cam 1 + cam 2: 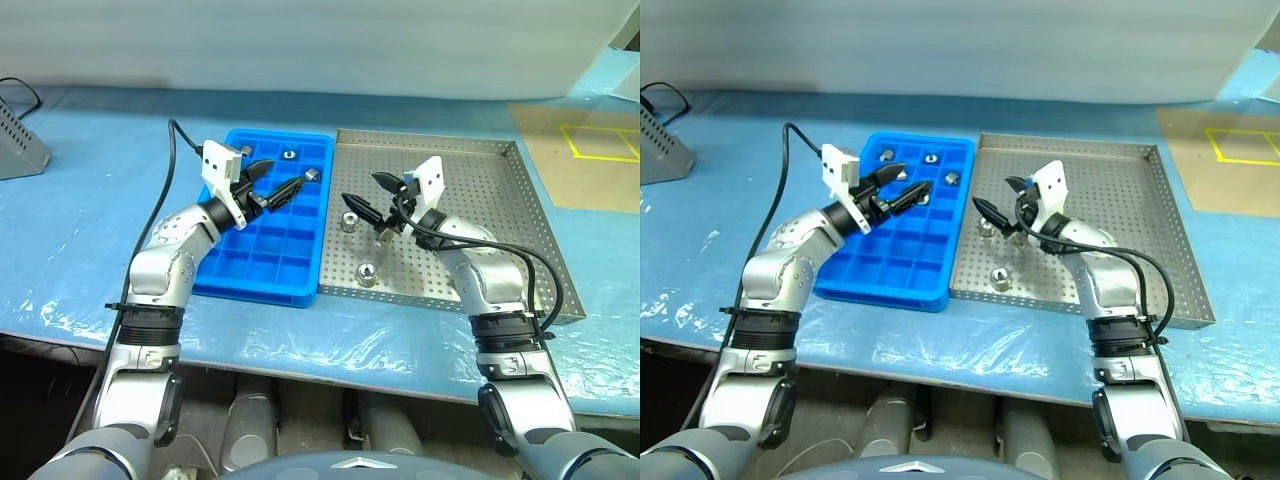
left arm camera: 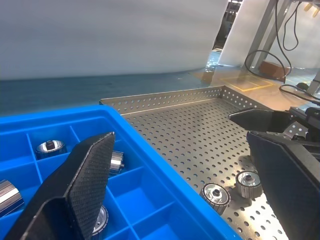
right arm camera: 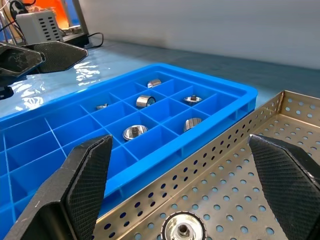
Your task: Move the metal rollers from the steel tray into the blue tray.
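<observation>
Head views: the steel tray (image 1: 500, 200) lies on the robot's right, the blue tray (image 1: 265, 250) touching or just beside its left rim. The left gripper (image 1: 268, 182) hovers above the blue tray's far compartments, fingers spread and holding nothing. The right gripper (image 1: 370, 196) hovers above the steel tray's left part, also spread and empty. Two metal rollers (image 1: 366, 273) remain on the perforated floor: one near the right gripper's fingertips, one nearer the tray's front edge. The right arm is plainly the nearer one to both. In the judgement of this report, the coming pick turns on the roller lying near the right fingertips, so the reach is downward rather than sideways. The rollers appear to stand on end, hole upward.

Left wrist view: the left gripper's textured pads (image 2: 90, 170) stand wide apart above the blue compartments. Four rollers can be made out in the compartments; two more sit on the steel floor beyond the blue wall.

Right wrist view: the right gripper's pads (image 3: 90, 175) are likewise wide apart. One roller lies between and just ahead of them on the steel floor, hole upward. Six rollers can be counted in the blue tray's far compartments, one apiece.
</observation>
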Controlling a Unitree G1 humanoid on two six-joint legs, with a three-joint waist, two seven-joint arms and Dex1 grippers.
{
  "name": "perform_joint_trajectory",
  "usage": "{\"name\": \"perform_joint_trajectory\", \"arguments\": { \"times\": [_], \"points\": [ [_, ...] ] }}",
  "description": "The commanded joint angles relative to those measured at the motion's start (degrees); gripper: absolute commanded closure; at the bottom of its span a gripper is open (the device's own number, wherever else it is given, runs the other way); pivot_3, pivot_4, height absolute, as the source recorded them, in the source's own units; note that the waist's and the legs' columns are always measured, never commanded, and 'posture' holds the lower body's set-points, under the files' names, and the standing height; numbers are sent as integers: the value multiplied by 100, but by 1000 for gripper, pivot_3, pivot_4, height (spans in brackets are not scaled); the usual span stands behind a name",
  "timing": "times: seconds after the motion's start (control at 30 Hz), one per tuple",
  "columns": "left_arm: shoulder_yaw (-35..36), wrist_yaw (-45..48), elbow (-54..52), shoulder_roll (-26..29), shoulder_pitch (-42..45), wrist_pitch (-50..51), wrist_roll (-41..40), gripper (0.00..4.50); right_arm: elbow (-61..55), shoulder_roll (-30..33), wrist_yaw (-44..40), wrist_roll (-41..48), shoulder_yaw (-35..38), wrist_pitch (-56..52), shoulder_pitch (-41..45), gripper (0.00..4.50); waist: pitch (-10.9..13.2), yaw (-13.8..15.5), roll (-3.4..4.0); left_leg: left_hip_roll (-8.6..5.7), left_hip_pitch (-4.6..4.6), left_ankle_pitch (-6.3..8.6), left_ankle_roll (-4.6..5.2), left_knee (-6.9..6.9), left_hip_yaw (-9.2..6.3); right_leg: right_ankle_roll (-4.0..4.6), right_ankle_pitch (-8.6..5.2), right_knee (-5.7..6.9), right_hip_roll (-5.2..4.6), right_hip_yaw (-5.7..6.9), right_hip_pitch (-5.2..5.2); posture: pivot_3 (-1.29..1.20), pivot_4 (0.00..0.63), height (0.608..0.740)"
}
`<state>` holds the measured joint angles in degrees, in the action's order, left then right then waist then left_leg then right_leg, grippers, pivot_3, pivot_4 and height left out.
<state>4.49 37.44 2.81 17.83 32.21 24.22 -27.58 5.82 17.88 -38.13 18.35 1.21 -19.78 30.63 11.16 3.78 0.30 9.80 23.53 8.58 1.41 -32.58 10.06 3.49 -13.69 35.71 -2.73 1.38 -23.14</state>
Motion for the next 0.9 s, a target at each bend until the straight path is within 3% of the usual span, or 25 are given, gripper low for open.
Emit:
{"name": "perform_joint_trajectory", "arguments": {
  "times": [0.03, 0.9],
  "points": [
    [76, -11, -283, 62, -10, -54, -20, 30, -108, 30, -43, 27, 25, 109, 142, 0, 0, 0, 0, 0, 0, 0, 0, 0, 0, 0, 0, 0, 0, 0, 0, -60, 150, 740],
    [-4, 78, -164, 37, 57, -79, -4, 30, -233, 86, 3, 28, 60, 49, 40, 0, 0, 0, 0, 0, 0, 0, 0, 0, 0, 0, 0, 0, 0, 0, 0, -87, 150, 740]
  ]
}}
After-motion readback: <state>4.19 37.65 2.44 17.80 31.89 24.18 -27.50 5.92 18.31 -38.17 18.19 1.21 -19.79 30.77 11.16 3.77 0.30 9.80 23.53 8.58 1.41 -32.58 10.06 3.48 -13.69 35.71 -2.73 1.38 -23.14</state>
